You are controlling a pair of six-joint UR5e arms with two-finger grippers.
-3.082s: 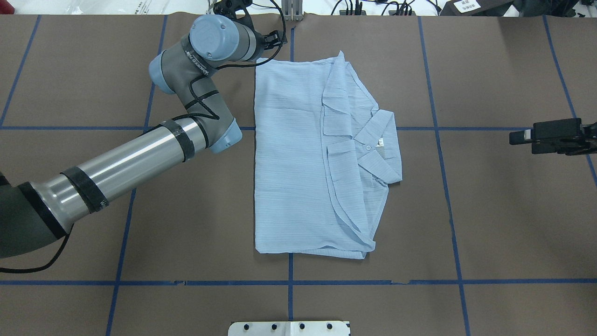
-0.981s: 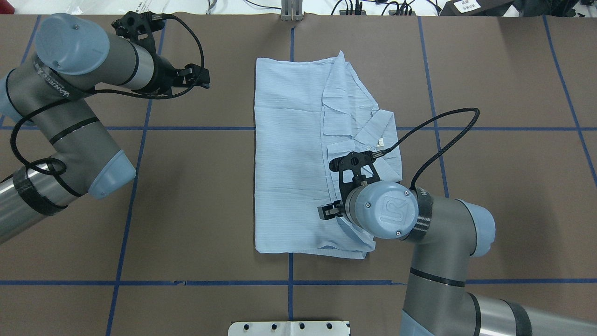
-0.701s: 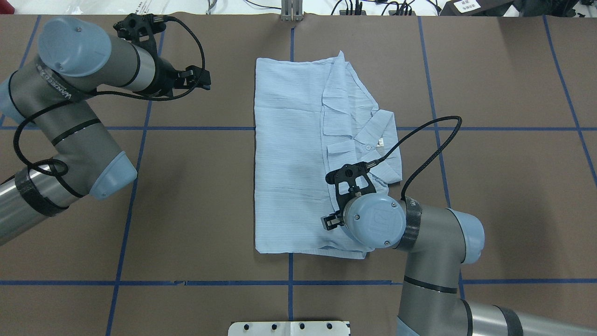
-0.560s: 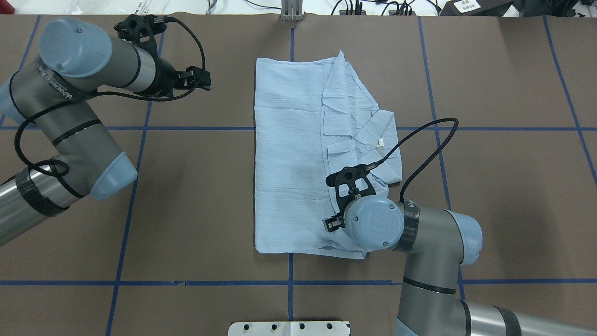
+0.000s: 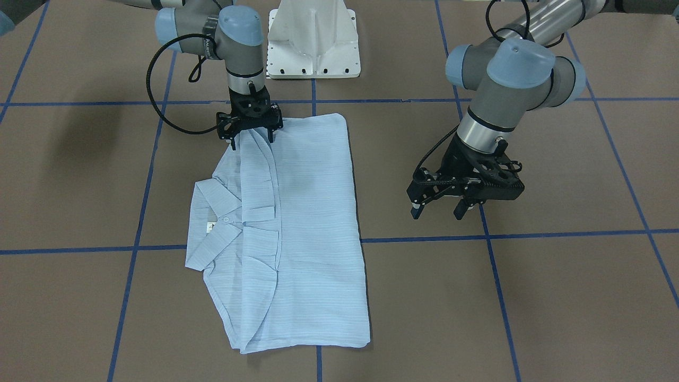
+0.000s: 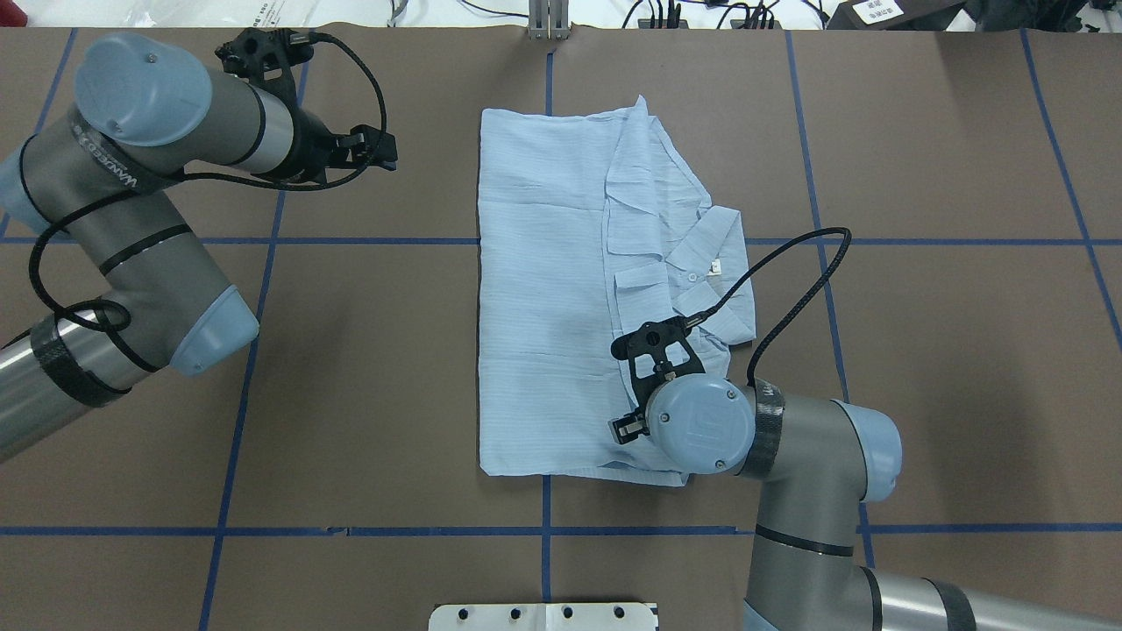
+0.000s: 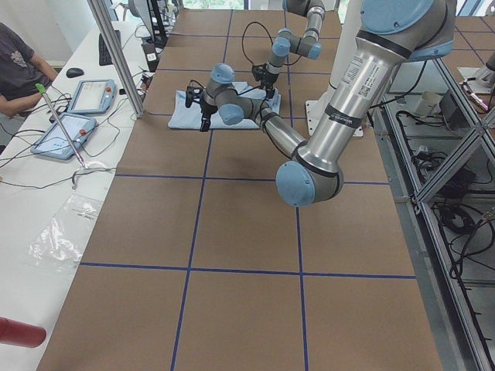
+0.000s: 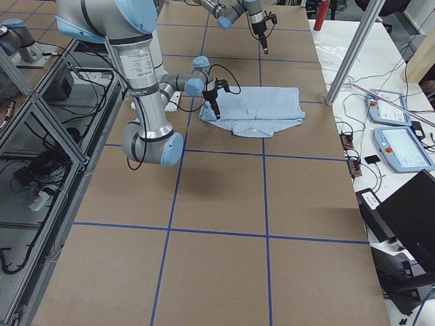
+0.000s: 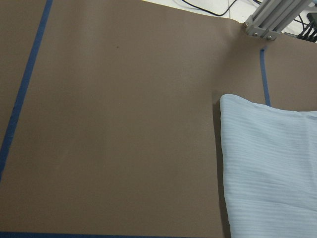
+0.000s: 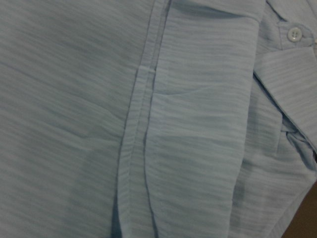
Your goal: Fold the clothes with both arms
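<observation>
2 jaws apart, the black right gripper straddles the robot-side edge of the folded pale-blue striped shirt, which lies centred on the brown table; best pinch all layers squarely. The black left gripper, also spread, hovers aside.

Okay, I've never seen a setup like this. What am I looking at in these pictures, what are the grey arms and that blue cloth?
These are two robot arms, a left arm and a right arm, at a brown table marked with blue tape. One picture looks down from behind the robot, one faces it, two look along the table, and two close-ups come from wrist cameras. A pale-blue shirt, partly folded, lies flat in the middle. The right tool points down, open, at the shirt's edge nearest the robot. The left tool hangs open over bare table. Neither seems to hold anything.
</observation>
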